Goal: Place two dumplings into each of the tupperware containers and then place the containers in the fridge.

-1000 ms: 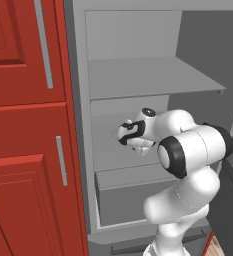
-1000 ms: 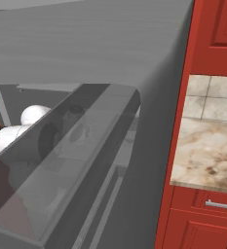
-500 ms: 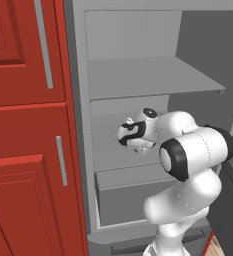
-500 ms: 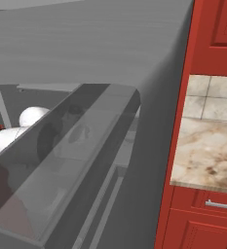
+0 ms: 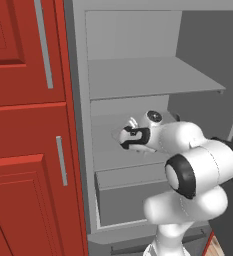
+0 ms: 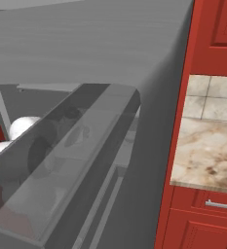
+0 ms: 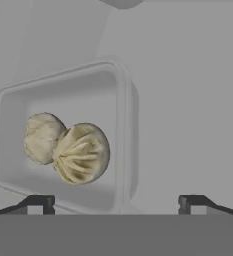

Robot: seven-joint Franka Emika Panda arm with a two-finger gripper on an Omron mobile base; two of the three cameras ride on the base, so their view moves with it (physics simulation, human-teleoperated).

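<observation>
One tupperware container [image 7: 126, 131] lies on a grey fridge shelf just ahead of my gripper [image 7: 115, 204], seen from above in the hand view. Two dumplings [image 7: 81, 153] lie touching each other inside it, the second dumpling [image 7: 40, 136] to the left. My fingertips [image 7: 36, 202] stand wide apart and open, with nothing between them; the tray's near rim lies just beyond them, more toward the left tip. In the left base view my gripper [image 5: 122, 138] reaches into the open fridge [image 5: 153, 76] over its middle shelf.
A grey drawer [image 5: 133, 196] sits below the shelf the hand is over. Red cabinets [image 5: 28, 130] stand left of the fridge. In the right base view the open fridge door [image 6: 85, 53] with its see-through bin [image 6: 71, 165] looms close, beside a marble counter [image 6: 207, 151].
The jaws have opened wide and let go of the container. The arm has visibly shifted inside the fridge.
</observation>
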